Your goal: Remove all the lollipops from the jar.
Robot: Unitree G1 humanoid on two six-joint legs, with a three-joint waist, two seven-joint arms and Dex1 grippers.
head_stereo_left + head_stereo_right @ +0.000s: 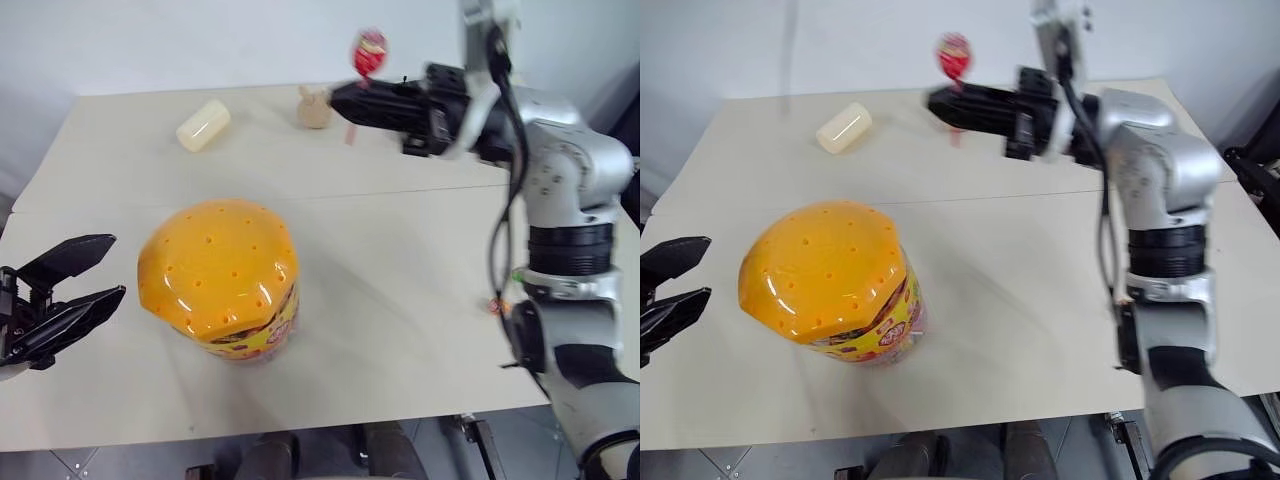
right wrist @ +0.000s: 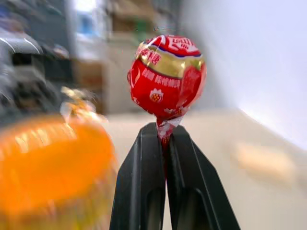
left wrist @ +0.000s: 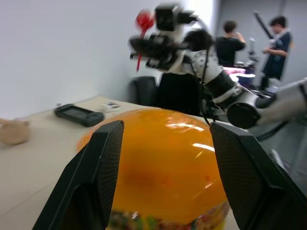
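I see 1 red-wrapped lollipop [image 2: 167, 76] raised above the desk [image 1: 400, 260]; the jar [image 1: 222, 280], orange holed lid on, stands upright there.

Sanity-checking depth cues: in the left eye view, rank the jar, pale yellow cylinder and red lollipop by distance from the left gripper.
1. jar, just right of the left gripper.
2. pale yellow cylinder, far side of the table.
3. red lollipop, far right, clamped in the right gripper.

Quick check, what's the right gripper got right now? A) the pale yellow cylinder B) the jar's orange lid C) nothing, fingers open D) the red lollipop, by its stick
D: the right gripper is shut on the stick just under the head of the red lollipop, held in the air well away from the jar.
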